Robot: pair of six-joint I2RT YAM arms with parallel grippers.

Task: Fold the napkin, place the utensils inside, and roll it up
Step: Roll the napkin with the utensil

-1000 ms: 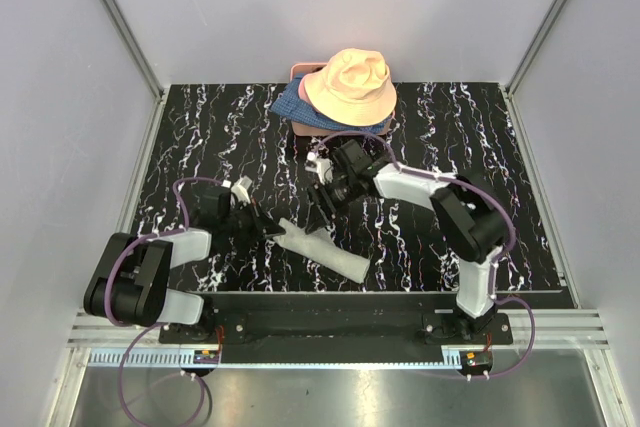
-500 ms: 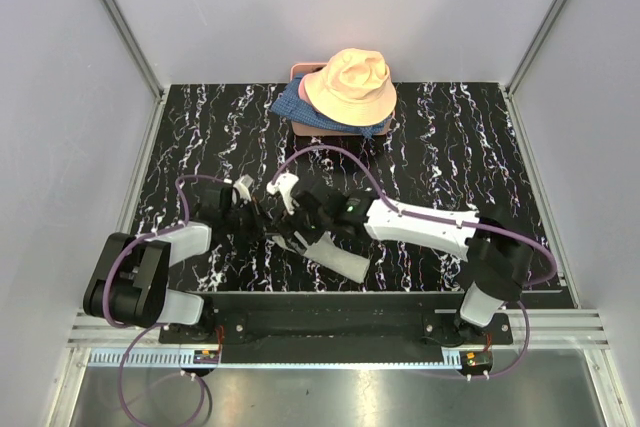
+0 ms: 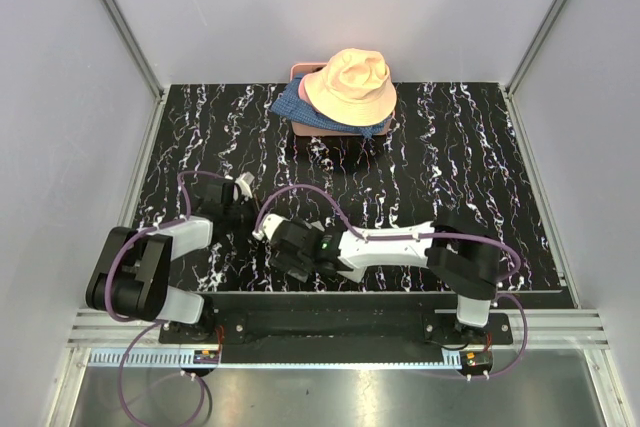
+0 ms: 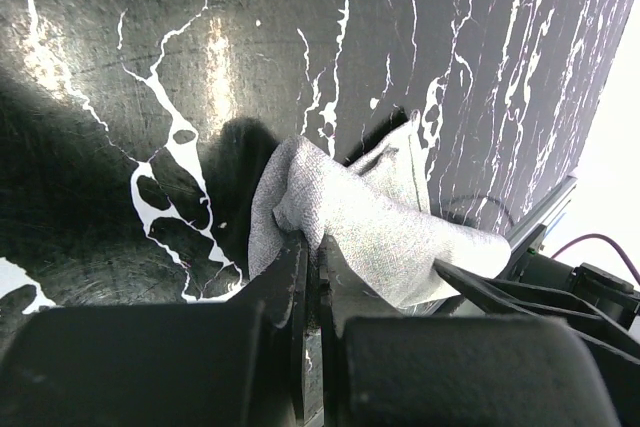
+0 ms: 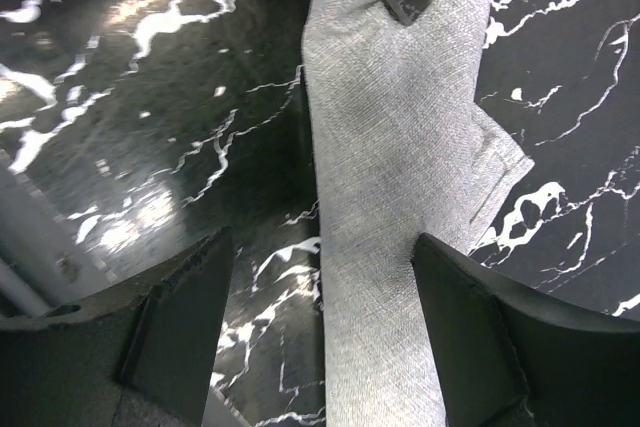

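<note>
- Since a second ago, the right arm has swung from mid-table, near the hat, down and left to the near edge. The right gripper (image 3: 287, 247) now sits low over the spot where the rolled cloth lay.
- From above, that arm covers nearly all of the napkin (image 5: 390, 147). The wrist views show it as a long grey roll lying flat on the black marbled table (image 3: 450, 147), close to the near edge between the two grippers.
- In its own camera, the right gripper's fingers (image 5: 180, 297) are spread wide. One is on each side of the roll, apart from the cloth, with the roll running between them.
- The left gripper (image 4: 310, 247) has barely shifted. Its jaws are pressed almost together, with a bunched end of the napkin pinched between them.
- A dark wedge overlaps the far end of the roll in the right wrist view. It is probably the left gripper's finger, though the crop makes that hard to confirm.
- The napkin's loose end fans out in folds beyond the left gripper's pinch.
- At the back of the table, the peach hat (image 3: 350, 85) rests on the blue patterned fabric (image 3: 290, 107), well apart from both grippers.
</note>
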